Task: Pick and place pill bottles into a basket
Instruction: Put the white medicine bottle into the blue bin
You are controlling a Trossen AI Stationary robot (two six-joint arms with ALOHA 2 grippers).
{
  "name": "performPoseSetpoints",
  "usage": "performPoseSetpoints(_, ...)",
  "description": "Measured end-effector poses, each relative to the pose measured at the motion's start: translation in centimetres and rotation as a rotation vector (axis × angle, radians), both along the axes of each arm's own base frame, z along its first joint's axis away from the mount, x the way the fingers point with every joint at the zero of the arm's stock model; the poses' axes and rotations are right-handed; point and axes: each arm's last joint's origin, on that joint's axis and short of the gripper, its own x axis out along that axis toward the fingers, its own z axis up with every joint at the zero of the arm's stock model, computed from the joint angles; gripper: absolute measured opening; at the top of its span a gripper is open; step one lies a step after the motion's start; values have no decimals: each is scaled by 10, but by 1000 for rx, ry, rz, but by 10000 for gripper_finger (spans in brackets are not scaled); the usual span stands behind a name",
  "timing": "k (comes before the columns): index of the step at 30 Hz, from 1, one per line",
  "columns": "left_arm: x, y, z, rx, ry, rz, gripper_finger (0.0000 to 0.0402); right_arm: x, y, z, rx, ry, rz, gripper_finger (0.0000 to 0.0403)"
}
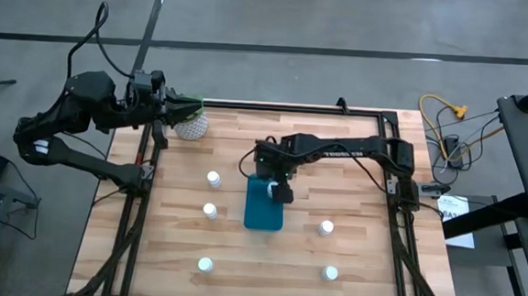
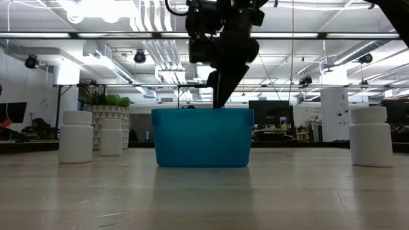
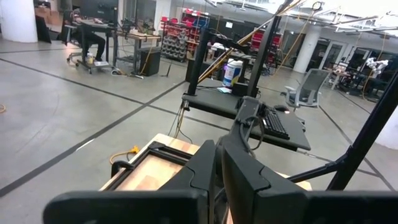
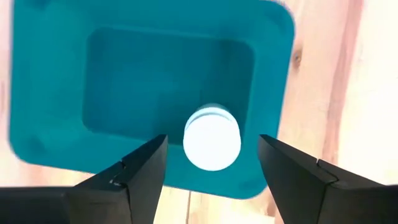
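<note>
Right gripper [image 4: 211,163] hovers over basket [image 1: 264,208], jaws spread, bottle [image 4: 212,138] between fingers, untouched, apparently inside basket's end: likely just released. Left gripper [image 3: 217,171] parked at table's far left corner, jaws pressed together. Five bottles [image 1: 213,177] stand around basket; plant pot [image 1: 192,123] clear of path.

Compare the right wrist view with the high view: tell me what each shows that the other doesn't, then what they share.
Only the right wrist view: a clear look at the pill bottle inside the basket, with the open right gripper fingers apart on either side of it, not touching. Only the high view: five pill bottles on the table, the white plant pot and the left gripper waiting at the table's far left corner. Both: the teal basket and the right gripper above it.
</note>
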Motion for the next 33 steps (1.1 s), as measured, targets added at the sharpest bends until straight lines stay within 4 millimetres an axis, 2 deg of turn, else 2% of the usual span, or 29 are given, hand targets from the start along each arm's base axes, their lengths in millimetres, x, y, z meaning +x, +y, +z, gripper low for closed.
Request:
performPoseSetpoints(8,1,0,-3,-2,31,-1,11,-10,1,47,-12,-92,5,239)
performPoseSetpoints(22,1,0,-3,31,35,0,11,-76,12,138,-7,-264,-31,238)
performPoseSetpoints(28,1,0,-1,46,28,0,11,-103,26,162,-4,-308,12,242)
performPoseSetpoints(33,2,0,-2,45,30,0,11,-119,41,171,6,-297,51,237)
